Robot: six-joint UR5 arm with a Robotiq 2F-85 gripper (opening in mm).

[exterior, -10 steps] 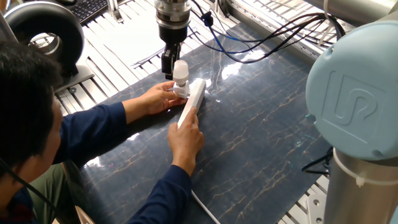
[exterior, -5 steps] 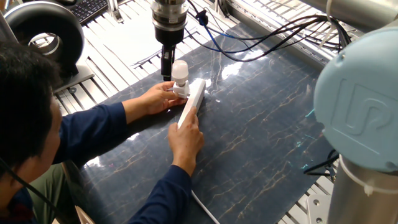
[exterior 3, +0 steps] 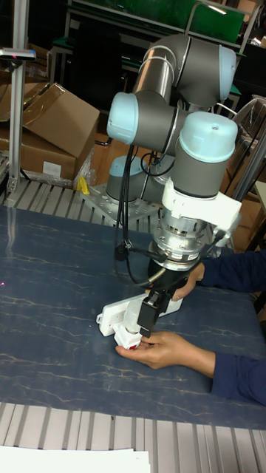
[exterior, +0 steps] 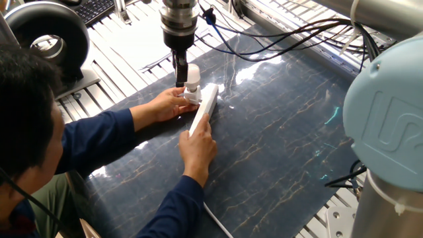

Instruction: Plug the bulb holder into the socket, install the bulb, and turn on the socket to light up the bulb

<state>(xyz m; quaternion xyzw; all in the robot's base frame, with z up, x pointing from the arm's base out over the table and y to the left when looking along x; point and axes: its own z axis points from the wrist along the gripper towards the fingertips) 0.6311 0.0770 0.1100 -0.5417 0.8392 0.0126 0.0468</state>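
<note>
The socket (exterior: 204, 108) lies slantwise on the dark mat, and a person's right hand (exterior: 197, 147) presses on its near end. At its far end sits the bulb holder (exterior: 192, 96), steadied by the person's left hand (exterior: 166, 103). The bulb (exterior: 193, 75) stands upright in the holder. My gripper (exterior: 180, 69) hangs right against the bulb's left side, and its dark fingers cover the bulb's edge. In the tall fixed view the gripper (exterior 3: 148, 316) hangs over the white socket (exterior 3: 114, 312) and the hand (exterior 3: 168, 349). I cannot make out the gap between the fingers.
A person (exterior: 33, 145) in blue sleeves leans in from the left. Black and blue cables (exterior: 277, 46) trail across the back of the mat. A round black device (exterior: 47, 39) stands at the back left. My arm's large pale-blue joint (exterior: 390, 125) fills the right foreground.
My gripper has hardly shifted and still overlaps the bulb's left edge. The arm joint in the foreground has swung to the right. The hands, socket and bulb have stayed put.
</note>
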